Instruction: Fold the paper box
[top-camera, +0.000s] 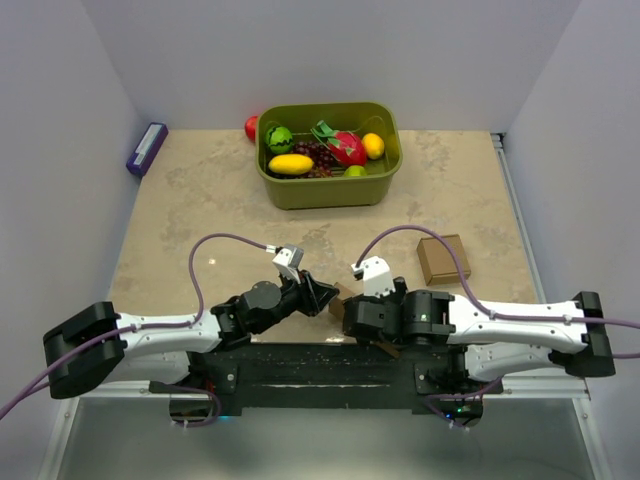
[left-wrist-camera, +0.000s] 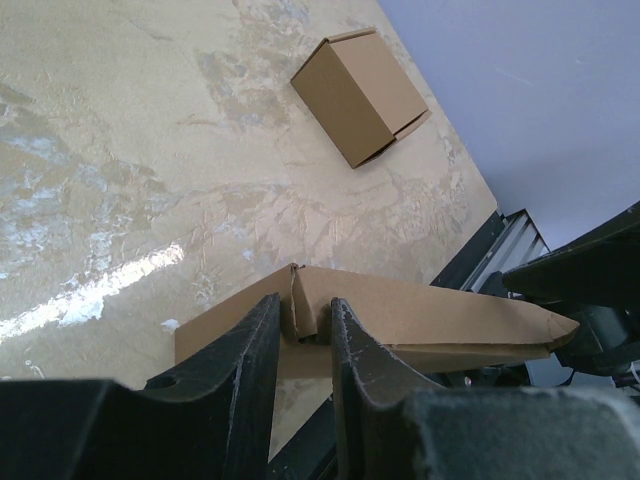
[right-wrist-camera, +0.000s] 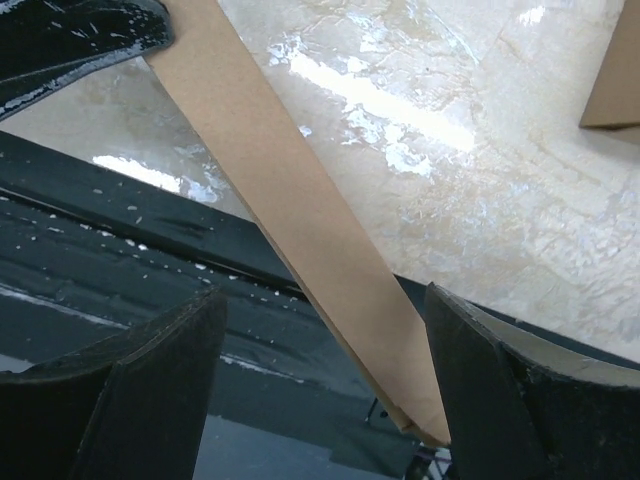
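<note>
Left wrist: box (left-wrist-camera: 430, 315) apparently between jaws

Seen from above, the paper box (top-camera: 337, 298) is almost entirely covered. Only a brown sliver shows, too little to tell its shape. In the left wrist view, the left tool (left-wrist-camera: 305, 303) hides the box's near edge. In the right wrist view, the box runs off the top edge, and the lower edge cuts off both fingers of the right tool (right-wrist-camera: 325, 298). The right edge clips the small cube (right-wrist-camera: 612, 75). A red fruit (top-camera: 251, 127) sits half hidden behind the green bin (top-camera: 330, 190).
</note>
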